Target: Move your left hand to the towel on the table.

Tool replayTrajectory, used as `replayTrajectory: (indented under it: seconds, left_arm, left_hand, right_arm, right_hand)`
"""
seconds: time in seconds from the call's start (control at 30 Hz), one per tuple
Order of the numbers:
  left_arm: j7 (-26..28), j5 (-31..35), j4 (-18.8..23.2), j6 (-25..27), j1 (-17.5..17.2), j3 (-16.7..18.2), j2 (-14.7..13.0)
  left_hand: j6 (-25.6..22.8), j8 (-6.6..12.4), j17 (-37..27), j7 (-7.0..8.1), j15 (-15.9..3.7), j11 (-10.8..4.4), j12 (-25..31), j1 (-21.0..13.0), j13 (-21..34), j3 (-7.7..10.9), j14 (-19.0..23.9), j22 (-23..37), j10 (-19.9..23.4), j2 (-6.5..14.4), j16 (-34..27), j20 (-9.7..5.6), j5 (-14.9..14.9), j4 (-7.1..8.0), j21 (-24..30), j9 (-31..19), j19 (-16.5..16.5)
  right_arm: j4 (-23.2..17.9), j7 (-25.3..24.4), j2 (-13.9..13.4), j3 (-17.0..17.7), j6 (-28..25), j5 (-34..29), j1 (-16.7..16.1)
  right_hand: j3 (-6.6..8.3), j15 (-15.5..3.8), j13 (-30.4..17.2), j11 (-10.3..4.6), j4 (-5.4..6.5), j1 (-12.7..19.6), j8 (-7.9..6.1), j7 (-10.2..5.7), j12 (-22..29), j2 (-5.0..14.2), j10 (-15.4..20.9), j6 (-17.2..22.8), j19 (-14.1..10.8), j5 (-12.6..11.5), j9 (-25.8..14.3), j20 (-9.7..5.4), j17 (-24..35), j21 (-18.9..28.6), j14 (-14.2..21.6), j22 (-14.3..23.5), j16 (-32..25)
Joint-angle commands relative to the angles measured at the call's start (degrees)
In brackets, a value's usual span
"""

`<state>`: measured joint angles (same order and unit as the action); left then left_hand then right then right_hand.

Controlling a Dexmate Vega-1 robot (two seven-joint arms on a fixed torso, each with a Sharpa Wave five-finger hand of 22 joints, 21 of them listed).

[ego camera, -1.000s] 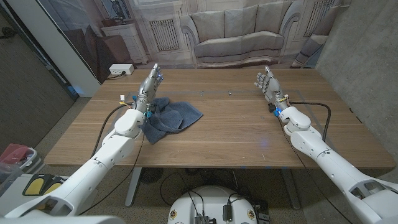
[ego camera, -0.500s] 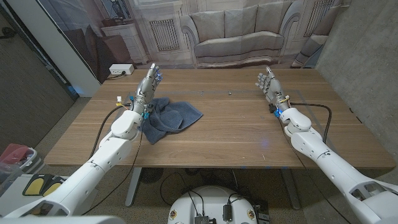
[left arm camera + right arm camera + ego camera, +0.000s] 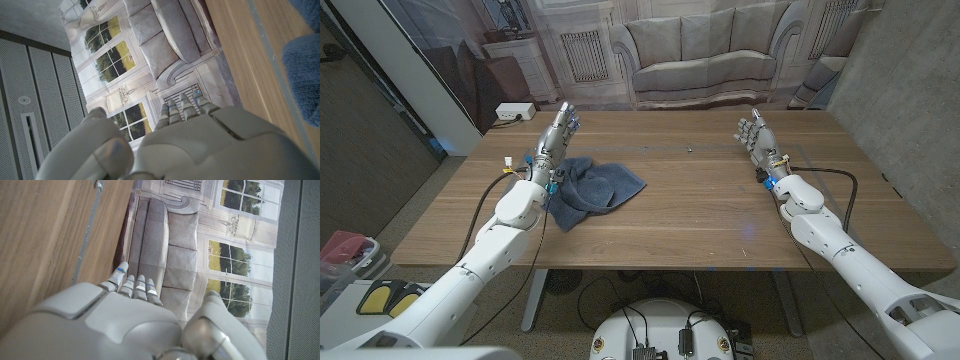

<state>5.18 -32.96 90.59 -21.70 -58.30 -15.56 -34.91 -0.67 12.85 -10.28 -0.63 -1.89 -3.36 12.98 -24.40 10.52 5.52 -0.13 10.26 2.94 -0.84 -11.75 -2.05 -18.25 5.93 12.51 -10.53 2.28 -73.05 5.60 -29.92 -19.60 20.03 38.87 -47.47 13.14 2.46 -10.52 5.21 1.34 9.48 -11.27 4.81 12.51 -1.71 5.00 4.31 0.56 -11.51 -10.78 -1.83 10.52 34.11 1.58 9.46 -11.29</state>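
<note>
Towel (image 3: 592, 189), blue and crumpled, lies on the table (image 3: 700, 215) just beside the left hand (image 3: 552, 143), which stands on its edge with straight fingers, holding nothing, ready to reach over; far across from the towel the right hand (image 3: 756, 137) waits, also empty

No text, label, brand, number or sign can be read in any of the views.
</note>
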Motion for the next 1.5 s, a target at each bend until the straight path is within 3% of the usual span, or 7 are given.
replayTrajectory:
  seconds: [0.03, 0.23, 0.5, 0.93, 1.5]
  left_arm:
    - [1.3, 0.9, 1.0, -2.1, -2.5, 1.2, -0.2]
    - [3.4, 2.9, 1.9, -3.3, -4.2, 2.1, -0.4]
    - [6.0, 6.2, 3.4, -2.7, -5.4, 3.0, -1.4]
    - [8.6, 11.7, 0.9, -8.6, -6.5, 4.5, -0.3]
    - [13.8, 18.7, 4.1, -5.7, -10.4, 7.2, -2.3]
  left_hand:
    - [-0.8, 0.12, -0.2, 0.05, -0.10, 0.10, 0.4, -0.2, 0.2, 0.13, 0.4, 0.1, 0.7, 0.3, -0.2, -1.61, -0.3, -0.15, 0.4, -0.1, -0.5]
    - [-1.1, 0.10, -0.2, 0.13, -0.36, -0.03, 0.5, -0.3, 0.2, 0.06, 0.9, 0.1, 1.1, 0.3, -0.2, -1.61, -0.3, -0.20, 0.5, -0.1, -0.9]
    - [-1.1, -0.10, -0.2, 0.04, -0.36, 0.13, 0.2, -0.6, 0.2, -0.05, 1.0, 0.1, 0.9, 0.4, 0.0, -2.78, -0.3, -0.28, 0.5, -0.1, -1.4]
    - [-1.1, -0.30, -0.2, 0.34, -0.70, -0.35, -0.1, -1.0, 0.2, -0.14, 0.9, 0.0, 0.9, 0.4, 0.2, -3.02, -0.5, -0.50, 0.2, -0.1, -1.2]
    - [-1.7, -0.33, -0.2, 0.59, -0.97, -0.67, -0.2, -1.6, 0.2, -0.28, 1.3, 0.0, 1.3, 0.3, 0.3, -2.92, -0.7, -0.82, 0.1, -0.1, -1.5]
  right_arm:
    - [0.7, 0.8, 0.2, -0.2, -0.1, 0.2, 0.1]
    - [0.5, 0.9, 0.3, -0.1, 0.4, 0.3, -0.1]
    - [0.1, 0.9, 0.2, 0.3, 0.4, 0.8, -0.4]
    - [-2.0, -0.7, -0.7, 0.6, -1.0, 0.8, -1.6]
    - [-7.3, -1.3, -3.0, 1.8, -0.9, 0.7, -4.0]
  right_hand:
    - [-0.09, 0.35, -0.2, 0.13, -0.36, 0.2, -0.18, -0.09, 0.2, 0.34, 0.4, 0.4, -0.4, -0.2, -0.1, -0.80, 0.1, -0.2, 0.3, 0.2, -0.1]
    - [-0.12, 0.26, -0.2, 0.13, -0.38, 0.2, -0.17, 0.00, 0.2, 0.37, 0.4, 0.5, -0.4, -0.2, -0.1, -0.75, 0.1, -0.4, 0.3, 0.2, -0.1]
    - [-0.17, 0.23, -0.2, 0.04, -0.42, 0.2, -0.14, -0.07, 0.2, 0.41, 0.5, 0.4, -0.6, -0.2, -0.1, -0.72, 0.1, -0.7, 0.4, 0.3, -0.1]
    - [-0.26, 0.26, -0.2, 0.11, -0.47, 0.2, -0.14, -0.12, 0.4, 0.46, 1.1, 0.5, -0.9, -0.2, -0.1, -0.63, 0.1, -1.1, 0.5, 0.3, -0.1]
    - [-0.39, 0.26, -0.2, -0.03, -0.51, 0.2, -0.17, -0.19, 0.4, 0.51, 1.4, 0.7, -1.2, -0.1, -0.1, -0.53, 0.1, -1.5, 0.6, 0.3, 0.0]
